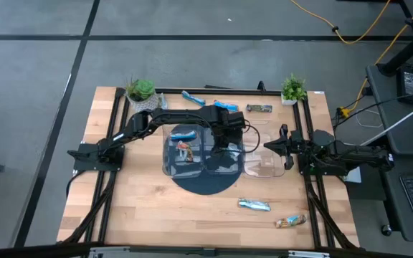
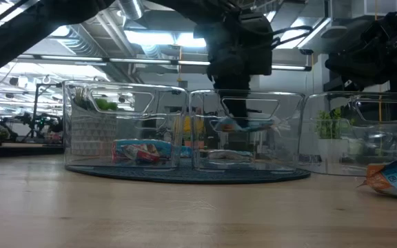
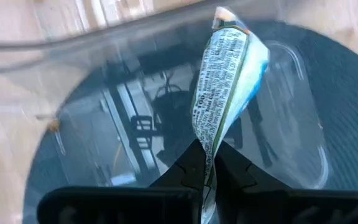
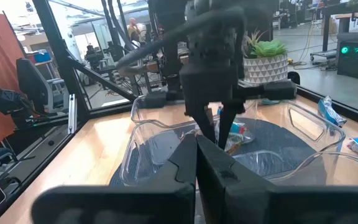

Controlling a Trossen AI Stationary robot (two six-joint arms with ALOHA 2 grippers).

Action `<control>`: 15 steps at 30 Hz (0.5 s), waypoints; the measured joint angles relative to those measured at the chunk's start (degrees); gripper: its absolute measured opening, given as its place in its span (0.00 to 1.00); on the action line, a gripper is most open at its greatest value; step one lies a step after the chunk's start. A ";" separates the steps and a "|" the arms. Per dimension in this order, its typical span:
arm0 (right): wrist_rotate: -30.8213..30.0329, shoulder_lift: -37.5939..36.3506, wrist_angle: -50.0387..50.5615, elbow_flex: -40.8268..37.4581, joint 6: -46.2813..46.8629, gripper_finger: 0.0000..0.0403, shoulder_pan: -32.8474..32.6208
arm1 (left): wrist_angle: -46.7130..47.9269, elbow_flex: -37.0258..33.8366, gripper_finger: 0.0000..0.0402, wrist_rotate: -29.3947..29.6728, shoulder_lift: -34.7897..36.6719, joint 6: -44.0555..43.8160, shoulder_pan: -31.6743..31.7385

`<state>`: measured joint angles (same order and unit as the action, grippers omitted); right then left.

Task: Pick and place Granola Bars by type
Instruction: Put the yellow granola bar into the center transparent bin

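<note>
- Left gripper pinches a silver-blue bar by one end, hanging it inside the middle tray, above the floor.
- Judgement: lower a little further, then open so the bar lies flat, clear of the wall shared with the left tray, which holds 2 bars.
- Right gripper waits beside the right tray, fingers closed and empty.
- Other bars lie outside the middle tray, among them 1 silver-blue and 1 tan-orange.
</note>
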<state>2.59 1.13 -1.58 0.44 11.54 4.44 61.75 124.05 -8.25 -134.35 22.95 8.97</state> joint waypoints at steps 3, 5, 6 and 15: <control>0.00 0.00 0.00 0.01 0.00 0.02 -0.01 | 1.21 -0.09 0.02 0.04 -0.90 0.17 -0.10; 0.00 0.00 0.02 0.01 -0.01 0.02 -0.01 | 1.27 -0.09 0.01 0.11 -1.37 0.18 -0.26; 0.00 0.00 0.00 0.01 -0.01 0.02 0.00 | 2.00 -0.13 0.01 0.11 -1.39 0.19 -0.27; 0.00 0.00 0.01 0.00 -0.01 0.02 -0.01 | 1.46 -0.09 0.09 0.07 -1.89 0.10 -0.24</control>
<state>2.59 1.13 -1.57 0.44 11.53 4.43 63.21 123.96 -8.19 -136.25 23.05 8.73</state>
